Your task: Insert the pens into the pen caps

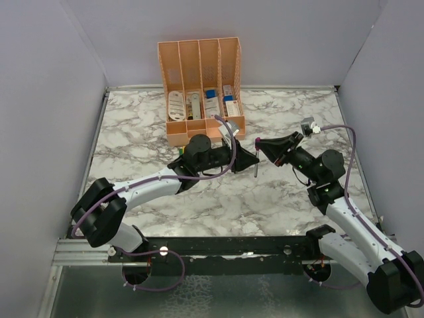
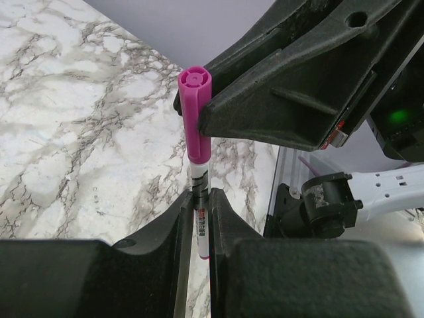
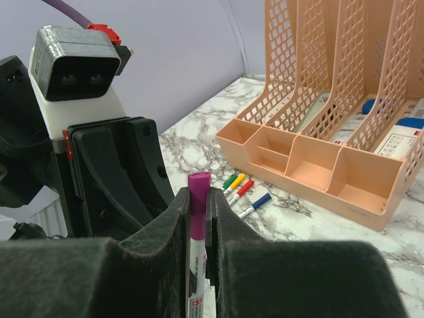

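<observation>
- Black fingers of my left gripper fill the bottom of the left wrist view. They are clamped on the white barrel of a pen that stands upright between them.
- Over the pen's upper end sits the magenta cap. This view shows it from the side, with one black finger of my other hand pressed against it.
- My right gripper is closed on that cap. Its own wrist view shows the cap's top poking out between the fingers, with a bit of white barrel below.
- That same view shows my left gripper's camera housing at the upper left, well away from the cap.
- From the top view, my two grippers meet nose to nose above the marble table, a little in front of the peach organizer. The pen is only a thin dark sliver hanging below them, and its magenta cap shows at my right gripper's tip.
- Only the right wrist view shows the four other pens. They lie side by side on the marble just in front of the organizer, with green, yellow, red and blue ends.
- White and blue boxed items stand in the organizer's tall slots.
</observation>
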You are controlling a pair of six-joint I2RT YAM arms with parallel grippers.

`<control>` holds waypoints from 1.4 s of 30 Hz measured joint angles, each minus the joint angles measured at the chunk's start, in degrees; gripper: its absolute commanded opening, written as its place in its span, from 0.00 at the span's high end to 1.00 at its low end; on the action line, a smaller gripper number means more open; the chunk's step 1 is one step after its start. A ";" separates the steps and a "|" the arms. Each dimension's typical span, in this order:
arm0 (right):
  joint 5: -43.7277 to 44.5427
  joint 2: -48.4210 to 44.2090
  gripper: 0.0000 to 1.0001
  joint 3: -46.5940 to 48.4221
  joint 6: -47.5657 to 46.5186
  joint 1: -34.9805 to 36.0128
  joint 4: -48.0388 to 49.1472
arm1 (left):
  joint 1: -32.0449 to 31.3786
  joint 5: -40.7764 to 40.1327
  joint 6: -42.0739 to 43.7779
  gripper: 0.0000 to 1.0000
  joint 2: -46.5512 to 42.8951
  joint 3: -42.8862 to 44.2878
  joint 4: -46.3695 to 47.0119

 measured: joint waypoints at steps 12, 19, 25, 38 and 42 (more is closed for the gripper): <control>0.28 1.18 0.99 0.28 0.11 -0.42 1.95 | -0.11 -2.10 0.31 1.00 0.00 4.20 -5.79; 1.44 2.27 0.99 1.57 -1.11 -0.02 0.04 | -0.04 -4.50 0.11 1.00 0.00 4.26 -6.05; 2.84 2.64 0.99 1.90 -2.08 0.57 -0.72 | -0.04 -5.16 0.09 1.00 0.00 4.26 -5.77; 5.46 3.76 0.84 2.56 -3.08 2.05 -1.42 | 0.48 -5.60 0.13 1.00 0.00 4.26 -6.58; 5.35 4.11 0.64 2.58 -2.19 2.14 -2.40 | 0.81 -6.21 0.00 1.00 -0.09 4.26 -8.61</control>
